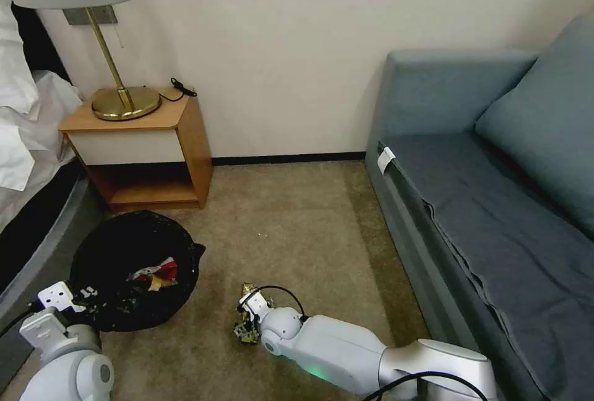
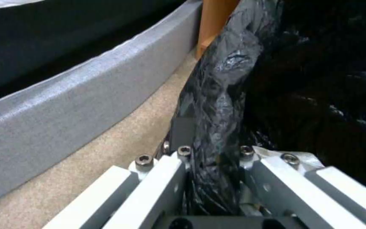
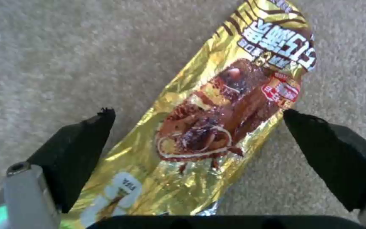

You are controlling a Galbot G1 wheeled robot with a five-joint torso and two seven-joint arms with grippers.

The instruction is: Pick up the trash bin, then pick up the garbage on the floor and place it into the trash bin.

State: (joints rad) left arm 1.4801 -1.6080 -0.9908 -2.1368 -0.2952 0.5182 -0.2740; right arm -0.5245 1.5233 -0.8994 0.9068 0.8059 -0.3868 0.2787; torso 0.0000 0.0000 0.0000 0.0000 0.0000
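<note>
The trash bin, lined with a crinkled black bag, is at the lower left with red and yellow garbage inside. My left gripper is shut on its near rim; the left wrist view shows the black bag rim pinched between the white fingers. A gold and yellow-red wrapper lies flat on the carpet. My right gripper hovers just over it, open, with one black pad on each side. From the head, the same wrapper peeks out beside the right gripper.
A wooden nightstand with a brass lamp stands behind the bin. A bed edge runs along the left and a grey-blue sofa along the right. Open carpet lies between them.
</note>
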